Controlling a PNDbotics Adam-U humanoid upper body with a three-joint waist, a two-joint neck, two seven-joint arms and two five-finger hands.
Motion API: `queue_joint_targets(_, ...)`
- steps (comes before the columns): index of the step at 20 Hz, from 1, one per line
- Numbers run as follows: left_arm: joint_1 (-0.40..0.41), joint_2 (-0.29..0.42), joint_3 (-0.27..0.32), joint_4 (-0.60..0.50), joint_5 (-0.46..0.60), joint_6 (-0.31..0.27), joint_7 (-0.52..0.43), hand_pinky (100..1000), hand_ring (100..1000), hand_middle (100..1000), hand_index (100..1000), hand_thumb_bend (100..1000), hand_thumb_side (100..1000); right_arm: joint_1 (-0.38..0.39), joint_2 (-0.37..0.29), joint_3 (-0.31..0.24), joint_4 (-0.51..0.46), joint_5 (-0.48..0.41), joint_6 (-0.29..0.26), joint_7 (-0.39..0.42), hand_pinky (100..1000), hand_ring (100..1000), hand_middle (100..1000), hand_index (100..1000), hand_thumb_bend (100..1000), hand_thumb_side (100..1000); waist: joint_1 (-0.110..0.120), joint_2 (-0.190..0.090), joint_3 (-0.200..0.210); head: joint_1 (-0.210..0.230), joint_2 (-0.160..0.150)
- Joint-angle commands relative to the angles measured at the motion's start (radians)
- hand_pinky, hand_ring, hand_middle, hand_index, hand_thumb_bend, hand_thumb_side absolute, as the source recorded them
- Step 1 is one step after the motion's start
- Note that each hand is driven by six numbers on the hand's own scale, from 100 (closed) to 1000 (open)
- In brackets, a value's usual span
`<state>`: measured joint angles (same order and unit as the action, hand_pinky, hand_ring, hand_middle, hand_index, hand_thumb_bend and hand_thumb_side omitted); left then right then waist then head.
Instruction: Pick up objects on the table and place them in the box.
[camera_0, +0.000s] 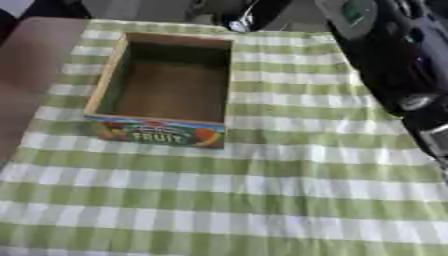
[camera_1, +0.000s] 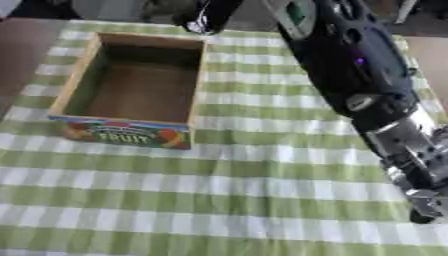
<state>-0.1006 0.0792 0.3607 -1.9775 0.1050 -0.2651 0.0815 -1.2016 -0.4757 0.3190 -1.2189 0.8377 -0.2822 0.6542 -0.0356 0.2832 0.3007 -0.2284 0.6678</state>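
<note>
On the green-and-white checked tablecloth (camera_0: 262, 200), the right hand (camera_1: 427, 202) shows its fingers at the top centre, at the far end of its black arm (camera_1: 350, 65), while nearer and to the left sits the wooden FRUIT box (camera_0: 157, 131), open-topped.

The box (camera_0: 166, 85) stands open-topped at the far left of the table (camera_1: 227, 200), its four walls the only raised thing on the green checked cloth (camera_0: 262, 200). The robot's right arm (camera_1: 350, 75) slants over the table's right side from the far edge toward the near right corner. Between box and arm, and across the near edge, the cloth lies flat.
</note>
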Motion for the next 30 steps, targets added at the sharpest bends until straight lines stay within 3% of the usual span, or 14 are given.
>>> queue_joint_targets(1, -0.016, 0.015, -0.006, -0.022, 0.007, -0.001, -0.008, 328, 367, 666, 478, 100, 769, -0.031, 0.035, -0.005, 0.037, 0.045, -0.003, -0.023, 883, 816, 538, 630, 100, 332, 0.003, -0.011, 0.010, -0.014, -0.020)
queue_joint_targets(8, -0.020, 0.008, -0.010, -0.022, 0.014, -0.003, -0.017, 327, 365, 666, 475, 100, 770, -0.007, 0.101, -0.033, 0.176, 0.162, 0.021, -0.120, 884, 822, 546, 646, 100, 346, 0.002, 0.004, 0.042, -0.036, -0.033)
queue_joint_targets(13, -0.022, 0.005, -0.012, -0.022, 0.015, -0.001, -0.022, 327, 365, 666, 474, 100, 771, 0.002, 0.132, -0.030, 0.228, 0.193, 0.004, -0.164, 888, 830, 584, 684, 100, 365, 0.002, 0.009, 0.043, -0.040, -0.030)
queue_joint_targets(16, -0.021, 0.004, -0.013, -0.022, 0.016, -0.001, -0.023, 327, 364, 666, 474, 100, 771, 0.005, 0.149, -0.021, 0.245, 0.209, -0.017, -0.166, 898, 855, 689, 794, 100, 403, 0.003, 0.010, 0.043, -0.047, -0.026)
queue_joint_targets(20, -0.022, 0.004, -0.013, -0.022, 0.017, -0.001, -0.023, 328, 365, 666, 474, 100, 771, 0.008, 0.162, -0.013, 0.259, 0.240, -0.046, -0.152, 907, 875, 779, 873, 120, 523, 0.003, 0.010, 0.042, -0.073, -0.015)
queue_joint_targets(21, -0.021, 0.004, -0.013, -0.022, 0.017, -0.001, -0.023, 328, 364, 666, 473, 100, 772, 0.007, 0.163, -0.013, 0.259, 0.249, -0.053, -0.150, 915, 890, 822, 909, 237, 579, 0.002, 0.010, 0.042, -0.080, -0.013)
queue_joint_targets(22, -0.021, 0.004, -0.013, -0.022, 0.016, 0.000, -0.023, 328, 364, 666, 473, 100, 772, 0.007, 0.163, -0.013, 0.259, 0.258, -0.058, -0.150, 916, 892, 826, 913, 251, 587, 0.001, 0.010, 0.041, -0.084, -0.012)
queue_joint_targets(23, -0.021, 0.004, -0.013, -0.022, 0.016, 0.000, -0.023, 328, 365, 666, 474, 100, 772, 0.006, 0.163, -0.013, 0.258, 0.267, -0.063, -0.151, 925, 907, 859, 937, 356, 638, 0.001, 0.009, 0.041, -0.088, -0.011)
queue_joint_targets(30, -0.022, 0.004, -0.012, -0.022, 0.015, 0.002, -0.023, 328, 365, 666, 473, 100, 772, 0.007, 0.162, -0.019, 0.263, 0.324, -0.078, -0.155, 947, 946, 936, 1000, 621, 686, -0.001, 0.009, 0.040, -0.092, -0.017)
